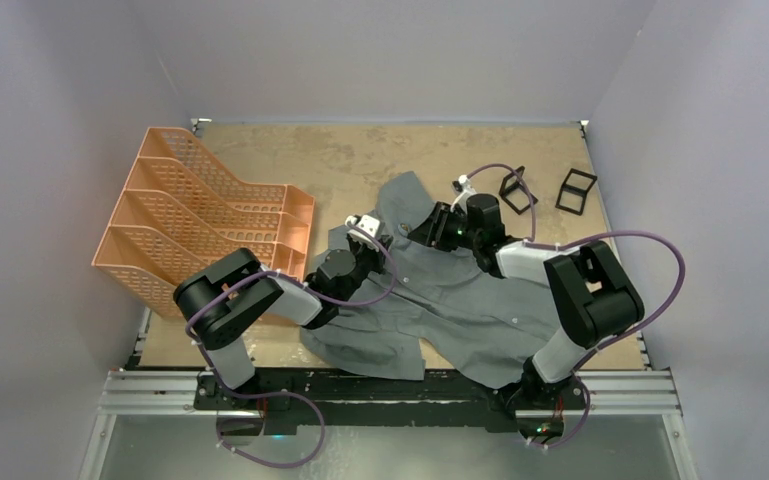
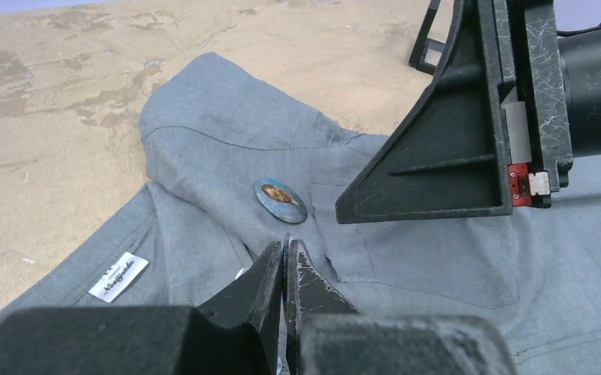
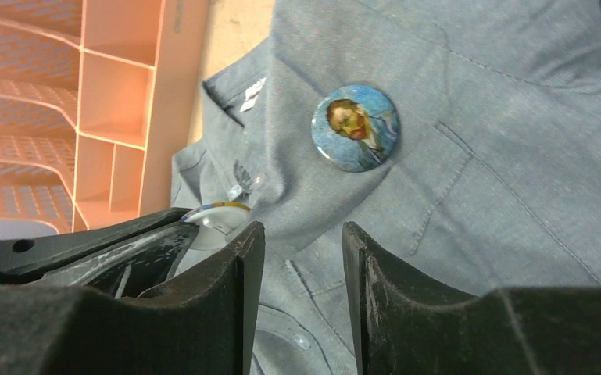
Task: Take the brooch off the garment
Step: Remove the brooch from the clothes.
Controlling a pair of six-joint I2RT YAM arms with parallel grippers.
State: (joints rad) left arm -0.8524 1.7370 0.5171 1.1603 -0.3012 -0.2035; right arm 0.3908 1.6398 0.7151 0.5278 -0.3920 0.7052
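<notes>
The grey garment lies spread on the table. A round brooch with a painted portrait on blue is pinned just above its chest pocket, also seen in the left wrist view as the portrait brooch. My left gripper is shut on the edge of a second round brooch with a white back and coloured rim, by the collar. I cannot tell whether that one is still pinned. My right gripper is open, its jaws apart over the cloth just below the portrait brooch, holding nothing.
An orange tiered file rack stands at the left, close to my left arm. Two small black frames stand at the back right. A white label shows inside the collar. The right gripper's finger hangs close over the pocket.
</notes>
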